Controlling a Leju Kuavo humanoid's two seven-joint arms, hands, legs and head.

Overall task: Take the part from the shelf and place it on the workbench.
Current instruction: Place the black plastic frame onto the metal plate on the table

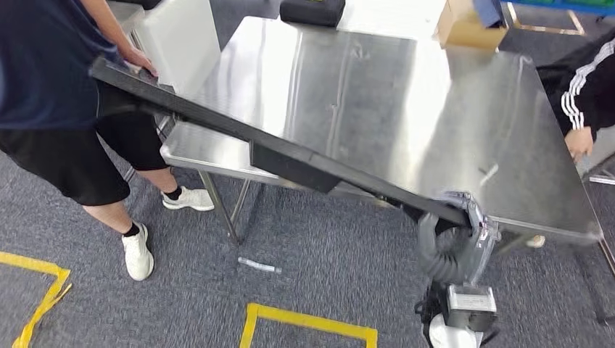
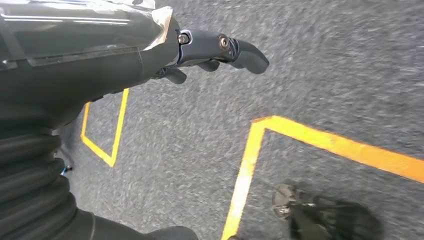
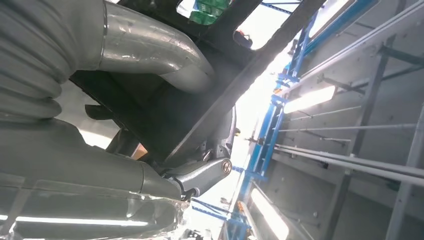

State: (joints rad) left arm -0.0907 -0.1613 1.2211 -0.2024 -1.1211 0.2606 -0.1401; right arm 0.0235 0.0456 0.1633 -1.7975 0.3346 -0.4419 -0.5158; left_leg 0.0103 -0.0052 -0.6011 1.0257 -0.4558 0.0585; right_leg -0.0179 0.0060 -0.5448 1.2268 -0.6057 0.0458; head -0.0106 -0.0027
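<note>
1. The part (image 1: 283, 148), a long black bar with a thicker block under its middle, runs diagonally across the head view from the upper left down to the lower right, above the near edge of the steel bench (image 1: 406, 109).
2. Its long axis slopes: the upper-left end is higher in the frame and the lower-right end drops toward the robot.
3. The right hand (image 1: 464, 217) grips the lower-right end. In the right wrist view the thumb and fingers (image 3: 205, 175) are wrapped around the dark bar from both sides, so they are clamped on it.
4. A person's hand (image 1: 139, 61) is behind the upper-left end, not holding it; judging by this, the far end is free and the right hand alone holds up so long a piece.
5. The bar seems held above the bench rather than lying flat, so the placing looks unfinished.
6. The left hand (image 2: 210, 50) hangs over the grey floor (image 2: 300, 75) with yellow tape lines (image 2: 340, 145); its fingers are loosely curled and hold nothing.
7. A second person's hand (image 1: 579, 141) is at the bench's right edge, well apart from the part.
</note>
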